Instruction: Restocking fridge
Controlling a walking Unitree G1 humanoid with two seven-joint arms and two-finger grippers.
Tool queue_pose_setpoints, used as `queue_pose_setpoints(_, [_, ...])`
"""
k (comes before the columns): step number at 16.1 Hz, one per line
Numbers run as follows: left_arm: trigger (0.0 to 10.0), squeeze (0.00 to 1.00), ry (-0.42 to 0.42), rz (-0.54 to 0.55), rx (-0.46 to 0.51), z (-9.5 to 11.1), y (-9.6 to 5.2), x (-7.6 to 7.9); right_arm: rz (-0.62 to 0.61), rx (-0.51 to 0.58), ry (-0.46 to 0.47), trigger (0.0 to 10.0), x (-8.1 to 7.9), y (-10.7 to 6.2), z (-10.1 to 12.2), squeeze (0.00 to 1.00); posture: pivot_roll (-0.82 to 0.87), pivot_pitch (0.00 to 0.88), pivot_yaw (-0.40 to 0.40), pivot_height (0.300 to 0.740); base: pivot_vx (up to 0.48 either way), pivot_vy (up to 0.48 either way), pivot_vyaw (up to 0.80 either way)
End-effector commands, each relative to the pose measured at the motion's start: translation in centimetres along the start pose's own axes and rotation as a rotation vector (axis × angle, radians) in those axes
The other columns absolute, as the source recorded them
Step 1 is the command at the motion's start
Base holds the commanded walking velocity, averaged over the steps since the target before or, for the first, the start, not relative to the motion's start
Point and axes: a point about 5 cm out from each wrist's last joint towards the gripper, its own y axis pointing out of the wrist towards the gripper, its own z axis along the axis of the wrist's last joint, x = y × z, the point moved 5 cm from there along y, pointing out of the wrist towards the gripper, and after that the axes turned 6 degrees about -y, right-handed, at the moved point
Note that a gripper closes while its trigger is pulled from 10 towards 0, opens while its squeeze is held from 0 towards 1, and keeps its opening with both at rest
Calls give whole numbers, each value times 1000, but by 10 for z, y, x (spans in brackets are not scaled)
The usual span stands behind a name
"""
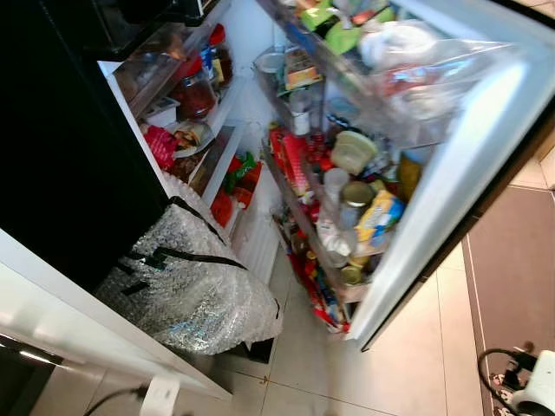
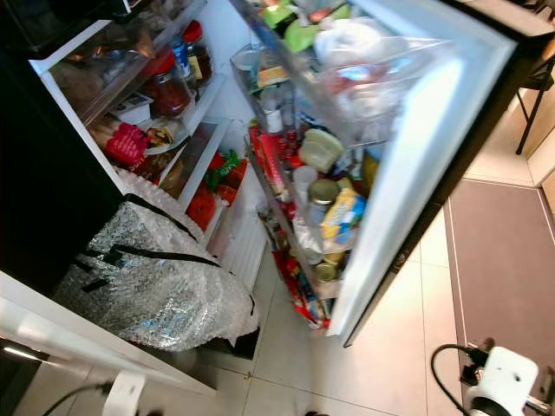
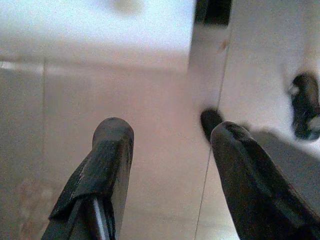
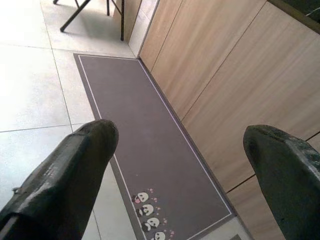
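The fridge stands open ahead, its shelves [image 1: 204, 113] holding jars, a red-lidded jar [image 1: 194, 94] and packets. Its open door [image 1: 451, 173] swings out to the right, racks crowded with bottles, cans and tubs [image 1: 351, 152]. On the floor before the fridge sits a silver insulated bag [image 1: 186, 277] with black straps, bulging. My left gripper [image 3: 172, 145] hangs over pale floor tiles, open, nothing between its fingers. My right gripper [image 4: 185, 145] hangs open over a grey mat.
A white counter edge [image 1: 78, 321] cuts across the lower left. A grey runner mat [image 4: 150, 140] with small panda prints lies along wooden cabinet fronts [image 4: 230, 75] on the right. My own right wrist, white with a black cable [image 2: 499, 381], shows at lower right.
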Motion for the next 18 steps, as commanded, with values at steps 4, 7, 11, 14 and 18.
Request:
queue_pose_setpoints(4, [10000,0,-12,23,-71,-25,-6,-7,361,174,55,10000,-57,11,59,0,-83,122,50,740,0,0,0])
queue_pose_setpoints(7, [10000,0,-11,15,-67,-23,-5,-2,509,268,78,10000,-84,12,96,0,-77,112,48,740,0,0,0])
queue_pose_setpoints(11, [10000,0,-12,18,-63,-22,-5,-4,660,319,102,10000,-106,2,116,0,-70,116,50,740,0,0,0])
queue_pose_setpoints(14, [10000,0,-6,27,-63,-22,-5,-7,911,352,95,10000,-135,-26,129,0,-65,131,53,740,0,0,0])
queue_pose_setpoints(18, [10000,0,2,25,-59,-20,-4,-5,1198,438,74,10000,-162,-62,156,0,-62,136,54,740,0,0,0])
